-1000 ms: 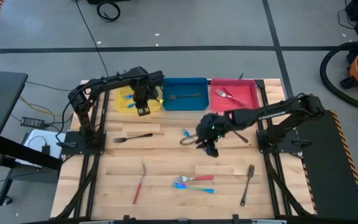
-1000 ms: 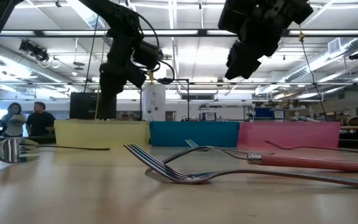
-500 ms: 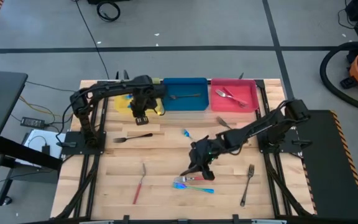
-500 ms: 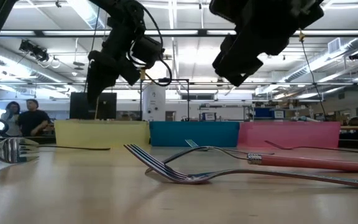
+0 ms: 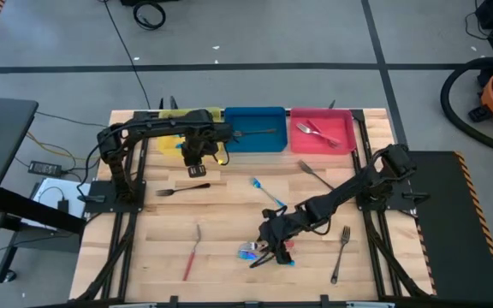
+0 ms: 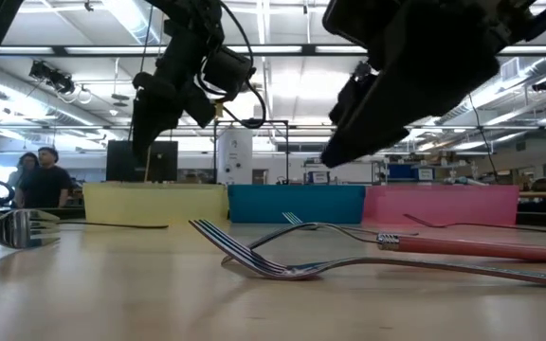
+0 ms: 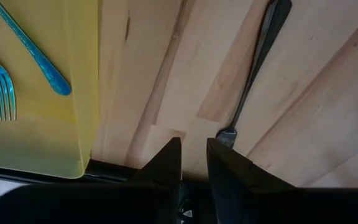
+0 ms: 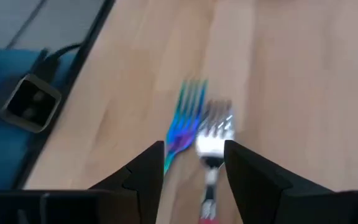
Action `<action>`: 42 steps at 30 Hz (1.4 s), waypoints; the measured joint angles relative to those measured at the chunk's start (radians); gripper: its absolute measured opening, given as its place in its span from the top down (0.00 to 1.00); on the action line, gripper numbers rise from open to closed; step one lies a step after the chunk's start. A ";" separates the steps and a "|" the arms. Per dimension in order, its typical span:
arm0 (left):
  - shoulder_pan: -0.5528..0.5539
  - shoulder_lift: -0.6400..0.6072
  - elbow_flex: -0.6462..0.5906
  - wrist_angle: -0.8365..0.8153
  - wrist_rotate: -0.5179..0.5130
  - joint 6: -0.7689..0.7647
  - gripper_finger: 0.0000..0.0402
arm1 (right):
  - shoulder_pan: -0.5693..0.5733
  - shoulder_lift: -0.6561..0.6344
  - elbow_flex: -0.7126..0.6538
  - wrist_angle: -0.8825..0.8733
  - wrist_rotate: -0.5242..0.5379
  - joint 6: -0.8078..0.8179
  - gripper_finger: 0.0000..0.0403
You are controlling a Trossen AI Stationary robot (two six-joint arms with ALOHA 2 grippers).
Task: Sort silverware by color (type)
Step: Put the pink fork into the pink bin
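Note:
An iridescent blue fork and a red-handled fork with a silver head lie side by side on the table near its near edge. My right gripper is open just above their heads and touches nothing; it also shows in the high view. My left gripper is a little open and empty above the table, by the near edge of the yellow tray. A blue spoon and an iridescent fork lie in that tray. A dark fork lies on the table on the near side of the left gripper.
The blue tray holds a dark fork and the red tray holds red-handled pieces. Loose on the table are a blue spoon, a dark piece, a red-handled piece and a dark fork.
My right gripper has gone from the table's middle toward the near edge and down, to just above the blue and red-handled forks. My left gripper has tipped over and come off the yellow tray a little toward the near edge.

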 joint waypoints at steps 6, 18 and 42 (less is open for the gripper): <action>-0.003 0.000 0.000 0.006 -0.001 -0.034 0.81 | 0.022 0.057 0.000 0.019 0.052 0.026 0.55; -0.003 0.000 0.000 0.019 -0.001 -0.054 0.81 | 0.034 0.152 0.002 0.032 0.095 0.003 0.55; 0.026 0.000 0.000 0.111 -0.001 0.073 0.81 | -0.119 -0.038 -0.001 -0.244 -0.025 -0.029 0.98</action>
